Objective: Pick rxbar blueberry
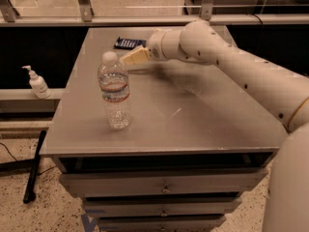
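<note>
A: Where was the rxbar blueberry (127, 43) seen?
B: Flat on the table (203, 115), upper middle of the frame. The gripper (131, 58) was held just below it, near the water bottle (114, 93).
A: Open or shut?
B: That could not be told. The bar needed to be reached slowly, with the bottle left unbumped.

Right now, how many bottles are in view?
2. A clear plastic water bottle stands on the grey table, front left; a white pump bottle sits on the ledge beside the table. The gripper is just beyond the water bottle.
</note>
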`<act>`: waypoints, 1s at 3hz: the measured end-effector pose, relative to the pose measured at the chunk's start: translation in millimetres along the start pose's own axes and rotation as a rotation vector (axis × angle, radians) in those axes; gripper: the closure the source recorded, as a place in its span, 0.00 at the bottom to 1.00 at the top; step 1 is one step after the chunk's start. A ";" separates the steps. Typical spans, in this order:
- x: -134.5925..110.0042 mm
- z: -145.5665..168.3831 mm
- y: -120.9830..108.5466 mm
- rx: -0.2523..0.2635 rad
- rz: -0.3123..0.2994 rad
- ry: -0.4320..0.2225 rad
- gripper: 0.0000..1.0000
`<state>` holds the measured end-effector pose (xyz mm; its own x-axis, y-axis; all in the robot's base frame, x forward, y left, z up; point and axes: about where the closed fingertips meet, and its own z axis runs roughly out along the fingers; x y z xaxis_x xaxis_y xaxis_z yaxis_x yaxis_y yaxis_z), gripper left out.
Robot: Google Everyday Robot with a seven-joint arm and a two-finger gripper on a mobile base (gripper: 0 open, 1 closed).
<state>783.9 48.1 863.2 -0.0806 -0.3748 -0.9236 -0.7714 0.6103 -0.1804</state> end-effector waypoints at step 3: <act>-5.6 42.8 -30.7 0.014 0.027 -0.047 0.00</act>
<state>835.0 61.3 859.5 -0.0712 -0.3247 -0.9431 -0.7603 0.6298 -0.1594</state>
